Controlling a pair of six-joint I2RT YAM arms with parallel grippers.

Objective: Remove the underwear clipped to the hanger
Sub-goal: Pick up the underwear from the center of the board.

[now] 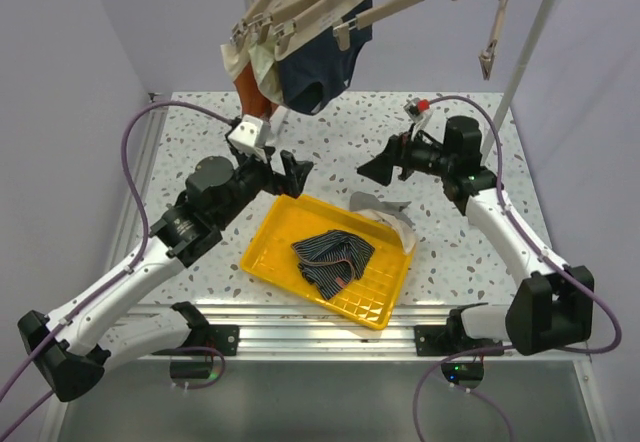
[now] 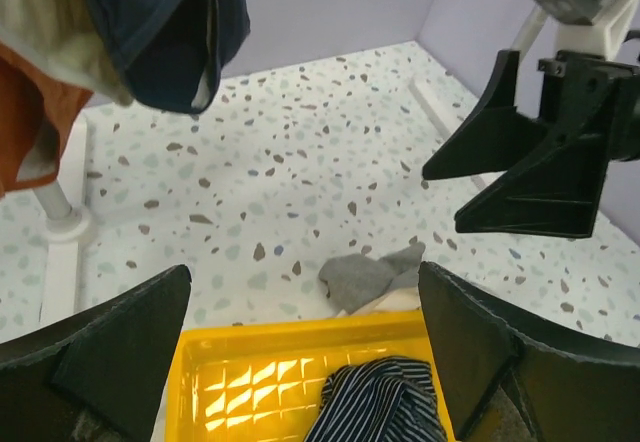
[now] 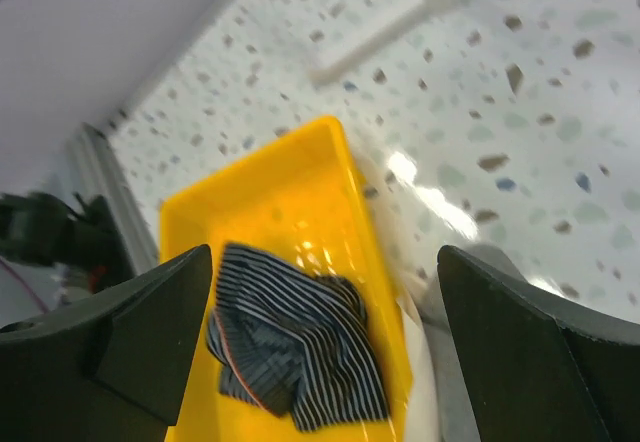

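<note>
Underwear: navy pair [image 1: 318,70], orange-red [image 1: 247,90], cream pair [image 1: 268,74] clipped to wooden hangers [image 1: 385,10] on rack bar near table's far-left corner; overlapping, edges hard to separate. Striped navy pair [image 1: 333,260] in yellow tray [image 1: 275,227] by near edge. Grey-white pair [image 1: 385,212] at tray's far-right rim, partly hidden. Left gripper [image 1: 283,174] jaws wide, empty, over tray's far-left corner. Right gripper [image 1: 378,169] wide, empty, mid-table.

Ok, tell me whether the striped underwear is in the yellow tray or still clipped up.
In the tray. The striped underwear lies crumpled inside the yellow tray, clear of the hangers.
</note>
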